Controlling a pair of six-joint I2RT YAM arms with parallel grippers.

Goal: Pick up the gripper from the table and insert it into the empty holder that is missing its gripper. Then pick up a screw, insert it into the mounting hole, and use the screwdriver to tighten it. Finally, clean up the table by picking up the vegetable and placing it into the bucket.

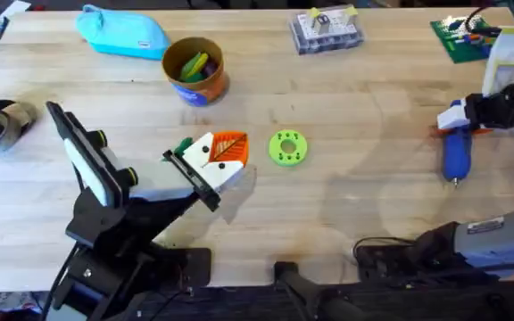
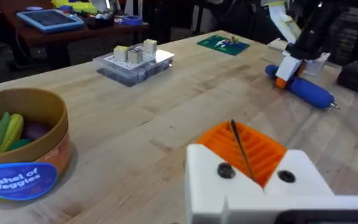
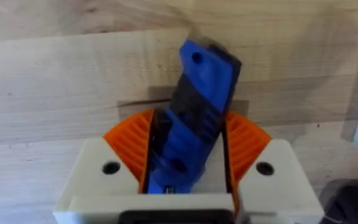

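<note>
The screwdriver [image 1: 456,147] lies on the bench [image 1: 355,205] at my far right, its blue body pointing toward my bases and its thin bit at the near end. My right end effector [image 1: 471,116] sits over its blue top end; through the right wrist camera its orange ribbed pads [image 3: 244,146] stand on either side of a blue piece [image 3: 194,124], closed in against it.

My left end effector [image 1: 221,156] is near the middle of the bench, its two orange pads [image 2: 247,149] pressed together with only a dark seam between them and nothing visible in their hold. Just beside it, toward the right, lies a flat green disc with holes [image 1: 287,148].

Farther back stands the bucket [image 1: 194,71], orange band above a blue label, with yellow and green vegetables [image 2: 5,132] inside. A light blue pouch [image 1: 123,32] lies behind it to the left, and a clear plastic box [image 1: 327,31] at the far edge.
</note>
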